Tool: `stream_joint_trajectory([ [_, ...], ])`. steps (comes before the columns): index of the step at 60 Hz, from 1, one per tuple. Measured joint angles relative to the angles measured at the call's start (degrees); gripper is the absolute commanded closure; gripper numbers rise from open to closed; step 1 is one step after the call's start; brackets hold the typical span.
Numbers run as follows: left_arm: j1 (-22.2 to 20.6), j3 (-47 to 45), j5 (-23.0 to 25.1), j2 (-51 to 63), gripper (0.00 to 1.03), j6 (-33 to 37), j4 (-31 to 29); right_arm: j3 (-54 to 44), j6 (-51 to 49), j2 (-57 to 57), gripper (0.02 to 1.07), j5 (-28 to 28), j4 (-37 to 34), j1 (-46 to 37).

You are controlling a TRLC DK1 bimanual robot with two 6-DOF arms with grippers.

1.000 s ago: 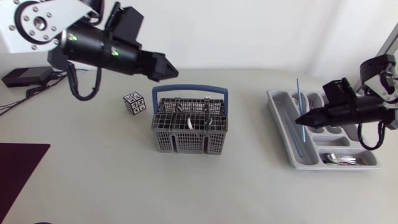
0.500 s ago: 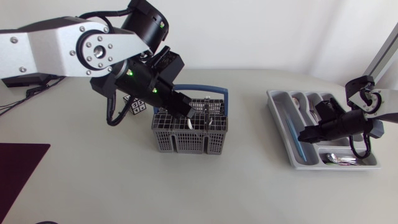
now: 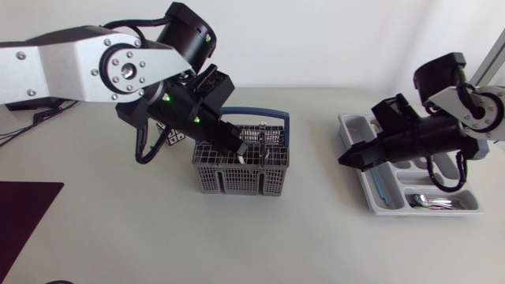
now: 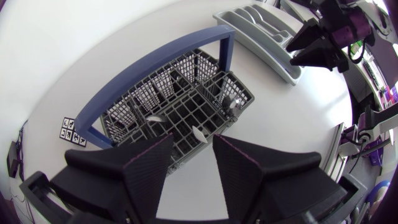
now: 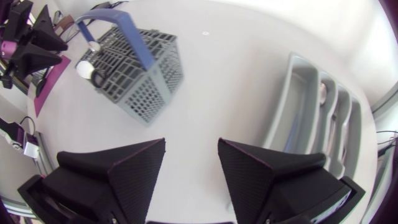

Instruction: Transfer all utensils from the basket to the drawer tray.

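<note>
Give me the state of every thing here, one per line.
Basket, upright, handle up, utensils inside.
Tray, holding spoons.
Left gripper, fingers open, empty, above the basket.
Right gripper, fingers open, empty.

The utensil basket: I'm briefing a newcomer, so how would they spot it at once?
On the pale table, near the middle under the left arm's end effector, stands a grey grid-walled plastic basket. Its blue arched handle sets it apart from the solid grey compartment tray to its right.
</note>
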Motion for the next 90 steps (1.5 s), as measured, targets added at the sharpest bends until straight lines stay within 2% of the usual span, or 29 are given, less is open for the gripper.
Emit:
stream_joint_trajectory([
  [13,0.9,-1.4,0.0,-0.3,0.57,0.0,0.0,6.7,11.4,2.8,0.43,-1.9,-1.4,10.7],
  [25,2.9,-3.6,0.0,-1.6,0.57,0.2,0.1,14.7,17.5,9.9,0.44,-2.0,-1.3,18.0],
  [34,3.7,-4.6,0.0,-2.3,0.57,0.5,0.3,17.9,19.3,15.3,0.63,-2.3,-1.5,20.5],
  [45,4.5,-5.0,0.0,-2.4,0.57,0.7,1.1,21.0,20.6,20.1,0.67,-2.5,-3.3,20.9],
  [50,4.6,-5.5,0.0,-2.4,0.57,0.7,1.6,21.7,20.8,21.2,0.8,-2.5,-3.8,21.7],
  [61,4.6,-6.5,0.0,-2.4,0.57,1.5,2.4,22.6,21.0,22.9,1.02,-2.4,-3.9,23.4],
  [90,4.6,-9.0,0.1,-2.9,0.57,1.6,3.8,22.6,21.3,21.7,1.02,-0.4,-3.9,23.5],
])
